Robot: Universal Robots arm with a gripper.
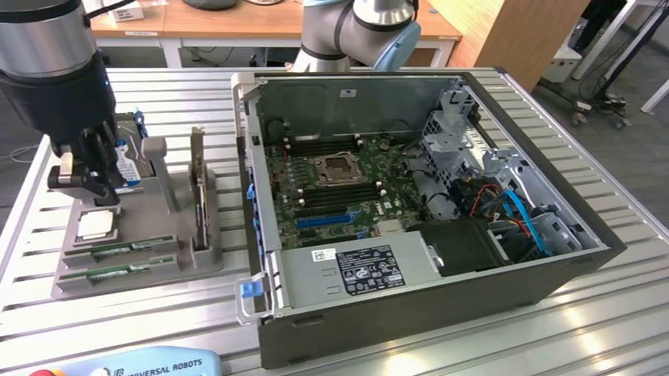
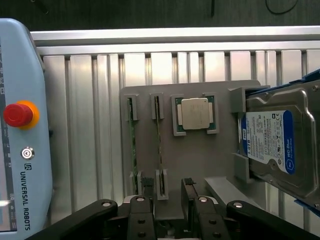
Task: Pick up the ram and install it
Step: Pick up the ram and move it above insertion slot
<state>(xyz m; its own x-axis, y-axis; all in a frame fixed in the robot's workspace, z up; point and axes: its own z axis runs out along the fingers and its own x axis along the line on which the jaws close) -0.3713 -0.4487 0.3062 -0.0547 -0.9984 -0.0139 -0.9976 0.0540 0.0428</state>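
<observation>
Two green ram sticks stand on edge in slots of the grey holder (image 1: 178, 258). One ram stick (image 2: 158, 135) (image 1: 131, 249) lies in line with the gap between my fingers. The other ram stick (image 2: 133, 145) (image 1: 115, 271) lies one slot over, nearer the table's front edge. My gripper (image 2: 167, 192) (image 1: 96, 188) hangs above the holder, over the processor and hard drive end. It is open, touches nothing and has nothing between its black fingers (image 2: 189, 187).
On the same holder are a square silver processor chip (image 2: 195, 113) (image 1: 96, 225) and a blue-labelled hard drive (image 2: 272, 142) (image 1: 128, 166). The open computer case (image 1: 418, 313) with its green motherboard (image 1: 334, 184) lies to the exterior view's right. A light-blue teach pendant (image 2: 20, 150) (image 1: 136, 364) rests near the table's front edge.
</observation>
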